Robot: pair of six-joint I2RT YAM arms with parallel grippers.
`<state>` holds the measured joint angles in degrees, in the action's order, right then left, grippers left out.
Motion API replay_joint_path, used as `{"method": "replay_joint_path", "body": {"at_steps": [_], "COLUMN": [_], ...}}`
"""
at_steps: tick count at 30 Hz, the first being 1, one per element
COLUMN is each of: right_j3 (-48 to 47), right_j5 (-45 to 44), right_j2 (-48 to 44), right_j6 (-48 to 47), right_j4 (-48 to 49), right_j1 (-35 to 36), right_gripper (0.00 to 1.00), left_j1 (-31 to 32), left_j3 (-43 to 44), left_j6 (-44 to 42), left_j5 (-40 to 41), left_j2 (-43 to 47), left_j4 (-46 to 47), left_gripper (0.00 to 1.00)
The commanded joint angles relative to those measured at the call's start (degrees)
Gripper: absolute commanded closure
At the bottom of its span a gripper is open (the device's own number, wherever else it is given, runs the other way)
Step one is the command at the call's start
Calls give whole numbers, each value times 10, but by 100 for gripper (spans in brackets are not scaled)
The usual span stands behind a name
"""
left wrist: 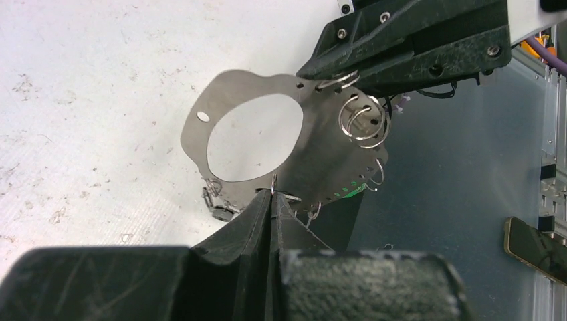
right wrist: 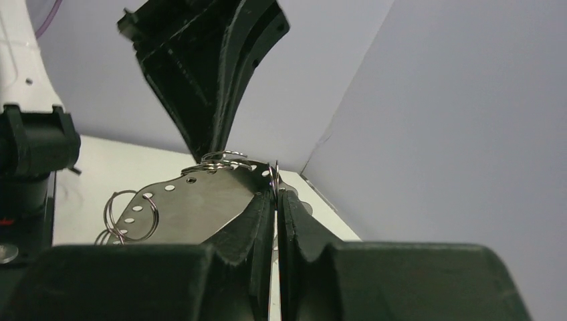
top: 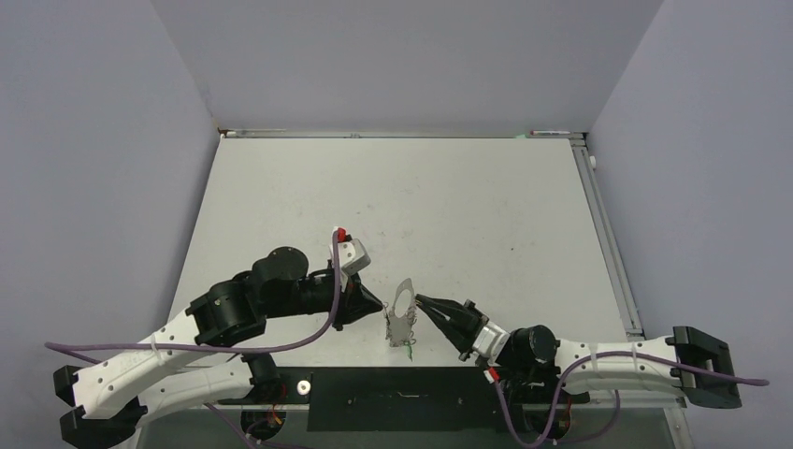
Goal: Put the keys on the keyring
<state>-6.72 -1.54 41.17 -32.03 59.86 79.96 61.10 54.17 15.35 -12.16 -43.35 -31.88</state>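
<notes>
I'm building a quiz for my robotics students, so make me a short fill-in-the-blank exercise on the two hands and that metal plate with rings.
1. The left hand and the right hand each have their jaws ____ at the edge of the metal plate.
2. In the left wrist view, the doubled split ring hangs close to the ____ hand's tips.
3. The small coloured piece at the plate's lower edge is ____.
Missing words: shut; right; green.

Bright even light, soft shadows, blurred near foreground
</notes>
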Motion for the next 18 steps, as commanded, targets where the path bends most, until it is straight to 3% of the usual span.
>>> {"method": "replay_joint_path", "body": {"at_steps": [1, 5, 11, 18], "right_j3": [6, -12, -64, -74], "right_j5": [-53, -35, 10, 36], "right_j2": [43, 67, 39, 41], "right_j6": [75, 129, 182, 189], "right_j4": [183, 194, 49, 16], "right_j1": [4, 3, 3, 2], "right_gripper": [95, 95, 95, 95], "left_j1": [2, 3, 6, 11], "left_j3": [32, 57, 84, 88], "left_j6": [-16, -26, -43, -50], "left_j5": [2, -1, -6, -12], "left_j2": [-5, -21, -43, -59], "left_j4": [41, 38, 19, 19], "left_gripper": [100, 100, 100, 100]}}
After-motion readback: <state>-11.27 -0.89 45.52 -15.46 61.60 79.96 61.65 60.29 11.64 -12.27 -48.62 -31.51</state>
